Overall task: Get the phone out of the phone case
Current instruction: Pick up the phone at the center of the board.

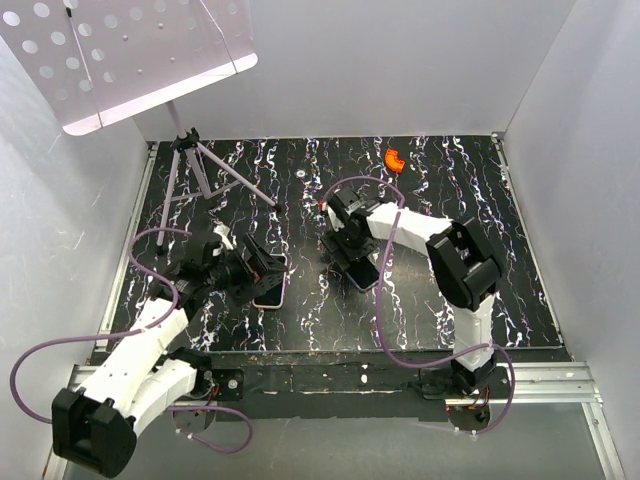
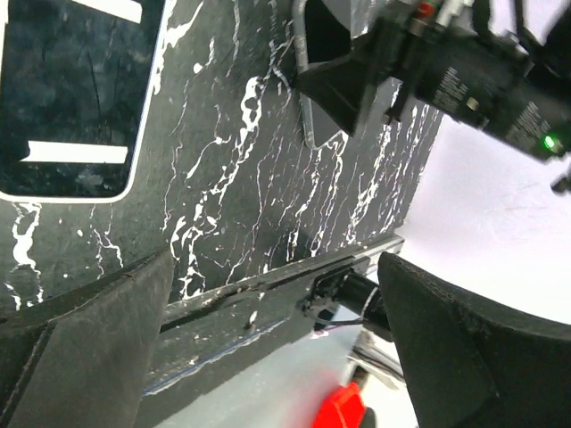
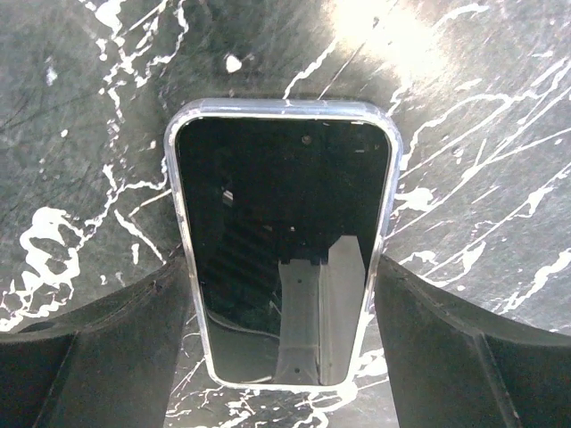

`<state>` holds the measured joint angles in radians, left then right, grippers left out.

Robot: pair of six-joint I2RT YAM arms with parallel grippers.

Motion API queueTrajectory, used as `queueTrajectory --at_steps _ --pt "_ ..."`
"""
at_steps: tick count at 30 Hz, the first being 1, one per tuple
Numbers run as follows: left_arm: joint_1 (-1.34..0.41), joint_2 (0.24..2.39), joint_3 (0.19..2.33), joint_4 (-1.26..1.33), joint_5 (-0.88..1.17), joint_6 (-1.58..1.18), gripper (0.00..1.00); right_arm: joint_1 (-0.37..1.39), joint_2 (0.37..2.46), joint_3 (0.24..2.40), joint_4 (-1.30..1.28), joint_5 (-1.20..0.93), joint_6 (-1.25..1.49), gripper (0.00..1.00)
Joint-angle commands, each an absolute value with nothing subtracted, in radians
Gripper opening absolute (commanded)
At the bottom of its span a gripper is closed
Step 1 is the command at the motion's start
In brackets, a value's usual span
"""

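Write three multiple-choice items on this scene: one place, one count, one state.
1. Where on the table is the orange piece? A) near edge B) far side C) middle
2. How many phones lie on it? A) one B) four C) two
3. The left end effector is: A) open, empty B) shut on a phone C) shut on the orange piece

Answers: 1 B, it sits near the back wall; 2 C, one beside the left end effector, one cased between the right end effector's fingers; 3 A, its fingers stand wide with nothing between.
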<state>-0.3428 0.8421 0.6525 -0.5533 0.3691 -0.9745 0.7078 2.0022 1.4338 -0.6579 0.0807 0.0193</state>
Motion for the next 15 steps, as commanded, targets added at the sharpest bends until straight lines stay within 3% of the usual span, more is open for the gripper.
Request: queueTrajectory --at_steps 1,4,12,15 --pt "-0.345 0.893 0.585 -0.379 0.468 -1.175 1.0 0.732 1.909 1.264 -0.519 0.039 0.051 0.28" --pt "-0.347 0.942 0.56 -0.269 0.54 -1.227 1.0 0.732 1.797 1.175 -0.451 0.011 0.087 0.02" --pt "-0.403 1.037 0.554 -0.106 0.554 -1.252 0.99 0.732 1.568 0.982 -0.321 -0.072 0.221 0.01" --pt "-0.432 1.103 0.577 -0.084 0.552 -1.233 0.91 0.732 1.497 0.948 -0.296 -0.144 0.25 0.01"
